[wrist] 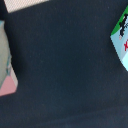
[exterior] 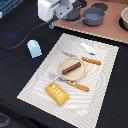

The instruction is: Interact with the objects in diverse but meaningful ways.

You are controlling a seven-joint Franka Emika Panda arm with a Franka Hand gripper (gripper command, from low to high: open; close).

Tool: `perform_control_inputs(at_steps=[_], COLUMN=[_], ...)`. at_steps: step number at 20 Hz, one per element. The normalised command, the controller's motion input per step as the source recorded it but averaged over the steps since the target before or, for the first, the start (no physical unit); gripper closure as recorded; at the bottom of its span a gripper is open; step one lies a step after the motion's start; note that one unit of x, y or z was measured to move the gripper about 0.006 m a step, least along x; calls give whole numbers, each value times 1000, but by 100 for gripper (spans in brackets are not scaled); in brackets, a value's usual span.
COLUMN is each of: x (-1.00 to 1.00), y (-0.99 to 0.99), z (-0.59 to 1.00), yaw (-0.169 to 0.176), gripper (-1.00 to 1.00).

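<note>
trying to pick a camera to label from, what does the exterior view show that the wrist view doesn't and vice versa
Only the exterior view shows the gripper near its top edge, the placemat with the plate and sausage, the bread block, the white bottle figure, the fork, knife and grey pots. Only the wrist view shows a pale object, unidentifiable. Both share the light-blue carton and the dark table surface.
</note>
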Motion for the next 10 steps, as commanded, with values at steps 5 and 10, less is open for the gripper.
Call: perform_control_inputs(at_steps=[5, 10], x=[-730, -546], y=[-80, -15], z=[-219, 41], yaw=[165, 208], gripper=[-100, -100])
